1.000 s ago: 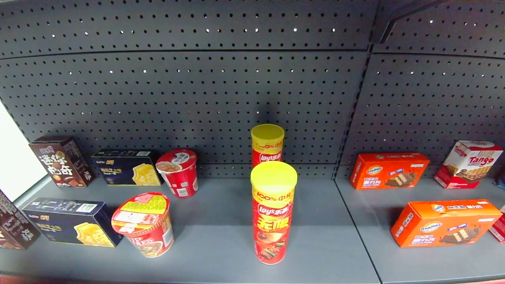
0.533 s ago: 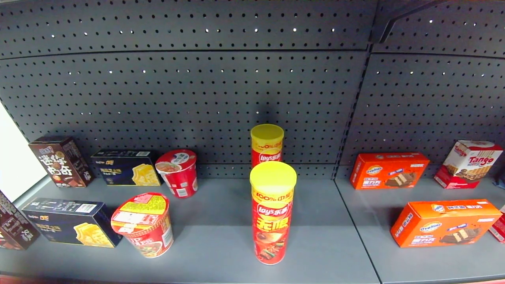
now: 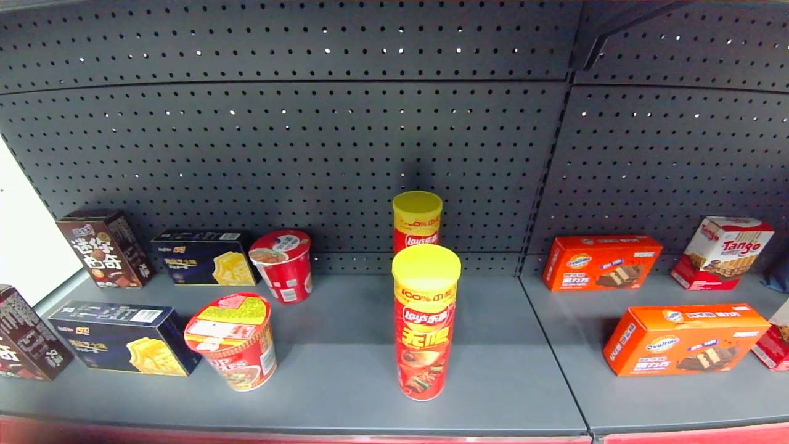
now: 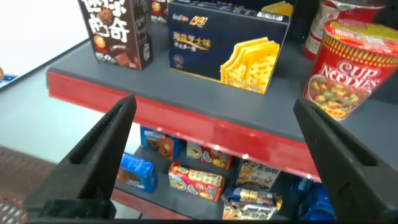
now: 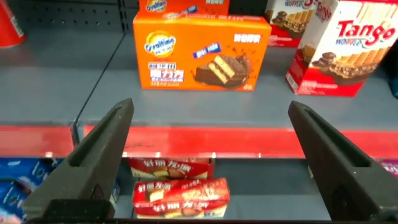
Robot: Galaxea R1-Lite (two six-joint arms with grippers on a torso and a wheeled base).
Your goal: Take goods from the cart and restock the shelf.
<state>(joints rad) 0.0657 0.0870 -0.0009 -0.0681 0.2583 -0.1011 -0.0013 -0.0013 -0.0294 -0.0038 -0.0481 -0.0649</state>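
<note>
The grey shelf holds two yellow-lidded chip cans, one in front and one behind it. Left of them stand two cup noodles, dark blue cracker boxes and brown boxes. My left gripper is open and holds nothing, just outside the shelf's red front edge, facing a cracker box and a noodle cup. My right gripper is open too, in front of an orange cake box.
Orange cake boxes and a wafer box sit on the right section. A perforated back panel closes the shelf. Bare shelf lies on both sides of the front can. A lower shelf carries packed snacks.
The head camera has shifted, so the goods sit a little higher in the picture and the red front edge now shows. Nothing on the shelf has moved.
</note>
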